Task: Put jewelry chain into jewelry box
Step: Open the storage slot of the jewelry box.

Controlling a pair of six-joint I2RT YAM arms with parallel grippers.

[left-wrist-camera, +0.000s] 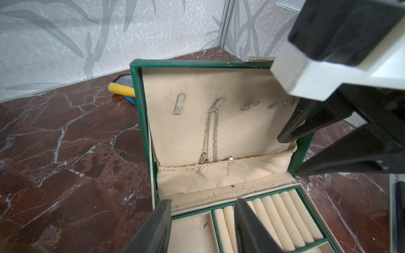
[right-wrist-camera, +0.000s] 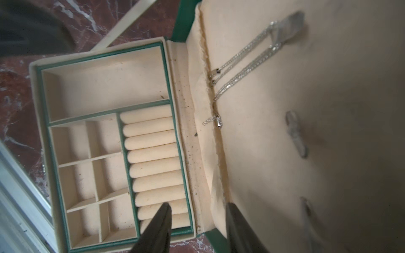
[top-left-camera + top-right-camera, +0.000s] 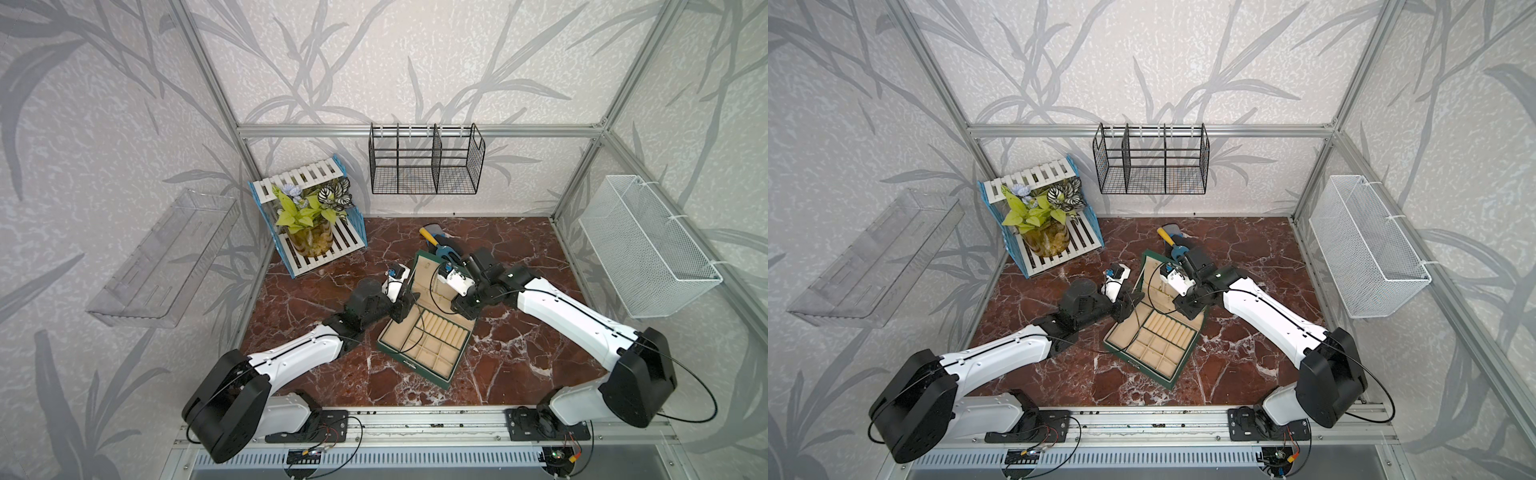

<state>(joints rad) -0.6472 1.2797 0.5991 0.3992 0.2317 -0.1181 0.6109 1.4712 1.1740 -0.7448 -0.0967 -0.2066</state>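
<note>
Inside jewelry box lid; jewelry chain hooked; left pincer, right pincer released

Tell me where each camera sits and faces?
Top views: high up front, looking down on left arm, right arm and open jewelry box.
Left wrist: on the left arm, facing the lid; shows left gripper and right gripper.
Right wrist: on the right arm, facing the compartments; shows its fingers.
Shared: both wrist views show the jewelry chain on a lid hook.

White, screw-dotted shells on the left arm and right arm, bulky black joints, thin black cables alongside — tapered black fingers on the left gripper
</note>
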